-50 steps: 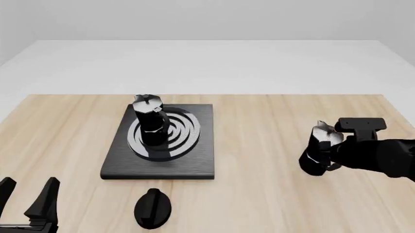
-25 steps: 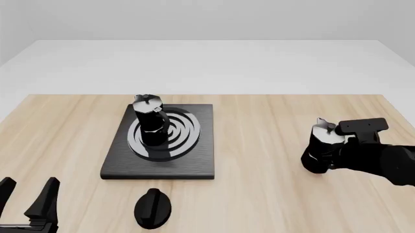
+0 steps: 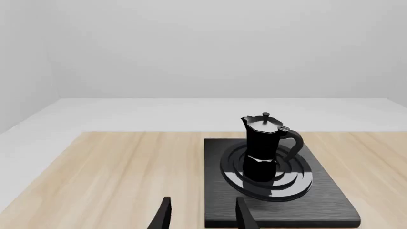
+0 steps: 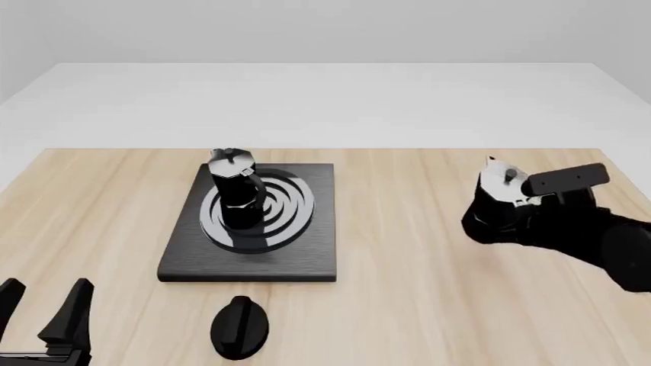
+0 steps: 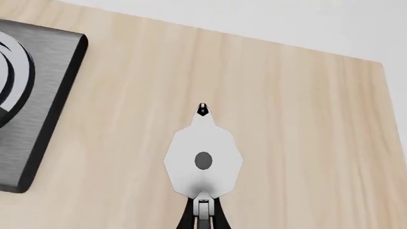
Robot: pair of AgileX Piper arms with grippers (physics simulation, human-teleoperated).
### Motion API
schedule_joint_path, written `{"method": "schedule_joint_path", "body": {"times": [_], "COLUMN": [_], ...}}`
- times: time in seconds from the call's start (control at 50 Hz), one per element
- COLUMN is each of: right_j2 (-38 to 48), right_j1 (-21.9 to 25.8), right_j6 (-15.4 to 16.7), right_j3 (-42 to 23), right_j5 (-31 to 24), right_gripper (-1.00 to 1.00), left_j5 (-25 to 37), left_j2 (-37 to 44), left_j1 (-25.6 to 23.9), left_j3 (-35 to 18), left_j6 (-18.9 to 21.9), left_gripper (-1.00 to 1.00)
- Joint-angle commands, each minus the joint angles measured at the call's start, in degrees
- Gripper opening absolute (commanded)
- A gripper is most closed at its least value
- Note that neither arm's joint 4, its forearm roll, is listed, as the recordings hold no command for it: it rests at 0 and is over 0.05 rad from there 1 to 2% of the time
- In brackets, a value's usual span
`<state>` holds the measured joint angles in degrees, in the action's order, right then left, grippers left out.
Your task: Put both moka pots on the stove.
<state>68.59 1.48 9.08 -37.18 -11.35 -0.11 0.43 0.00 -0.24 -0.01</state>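
Observation:
One moka pot stands upright on the ringed burner of the black stove, left of the table's middle. It also shows in the left wrist view, on the stove. My right gripper is shut on the second moka pot and holds it tilted above the table, well right of the stove. The right wrist view looks down on this pot's silvery lid. My left gripper is open and empty at the front left corner, and its fingers point toward the stove.
A separate black oval knob lies on the table just in front of the stove. The stove's near corner shows in the right wrist view. The wooden table ends at a white floor behind.
My right gripper has lifted the second moka pot and carried it slightly left, toward the stove. The left arm and the pot on the burner have not moved.

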Motion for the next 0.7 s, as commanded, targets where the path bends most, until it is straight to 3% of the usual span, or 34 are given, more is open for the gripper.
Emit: {"method": "schedule_joint_path", "body": {"times": [0.02,0.46,0.7], "right_j2": [0.77,13.62,15.76], "right_j1": [3.89,13.67,16.77], "right_j6": [-1.55,-5.12,-4.2], "right_j3": [-4.69,-18.62,-22.91], "right_j5": [0.6,-2.87,-4.02], "right_gripper": [-1.0,-1.0,-1.0], "left_j5": [0.0,0.0,0.0], "left_j2": [-0.01,0.0,0.01], "left_j1": [0.01,-0.01,0.0], "left_j3": [0.0,0.0,0.0], "left_j6": [0.0,-0.02,-0.01], "left_gripper": [1.0,1.0,1.0]}}
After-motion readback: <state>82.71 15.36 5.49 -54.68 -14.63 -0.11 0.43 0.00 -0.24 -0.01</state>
